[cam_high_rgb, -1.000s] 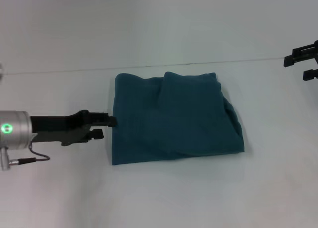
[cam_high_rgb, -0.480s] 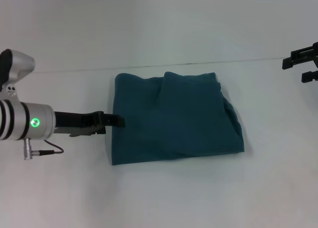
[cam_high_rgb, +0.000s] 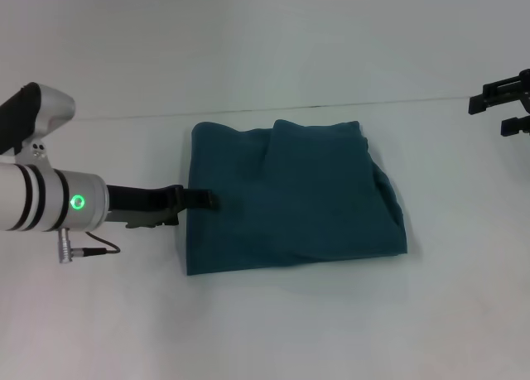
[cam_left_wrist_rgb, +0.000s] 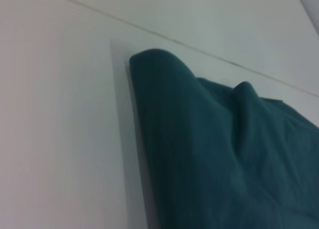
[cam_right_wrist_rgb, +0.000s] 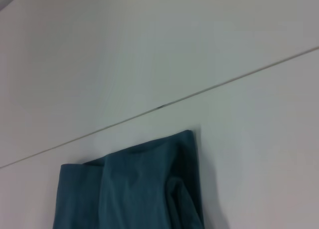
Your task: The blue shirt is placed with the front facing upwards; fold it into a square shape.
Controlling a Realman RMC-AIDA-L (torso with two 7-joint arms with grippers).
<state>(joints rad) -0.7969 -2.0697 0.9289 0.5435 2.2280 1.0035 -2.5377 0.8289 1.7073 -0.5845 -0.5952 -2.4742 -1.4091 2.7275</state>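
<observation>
On the white counter (cam_high_rgb: 273,330) in the head view, going from left to right, the left arm comes first; its silver wrist with a green light sits at the left side, and its black left gripper (cam_high_rgb: 205,199) reaches rightward, low and nearly level; the tips of the jaws lie over the left edge of the blue shirt (cam_high_rgb: 306,198), about midway along that edge; the jaws are wide open, one finger above the other with a wide gap between them, and they pinch no cloth.

Just right of those jaws the blue shirt spreads out as a folded, roughly square bundle lying flat on the counter; a fold ridge runs from its far edge toward the middle, and its right side is rounded and bunched; no lettering or collar shows on the upper face. In the left wrist view the shirt (cam_left_wrist_rgb: 224,159) fills the near part of the picture, with a rounded corner raised slightly off the counter (cam_left_wrist_rgb: 60,114); that arm's own jaws do not show there.

Well right of the shirt, at the far right edge of the head view, the right gripper (cam_high_rgb: 513,105) hangs clear of the cloth; two black fingers stand apart with a gap between them, holding nothing. The right wrist view shows the shirt (cam_right_wrist_rgb: 129,189) from a distance.
</observation>
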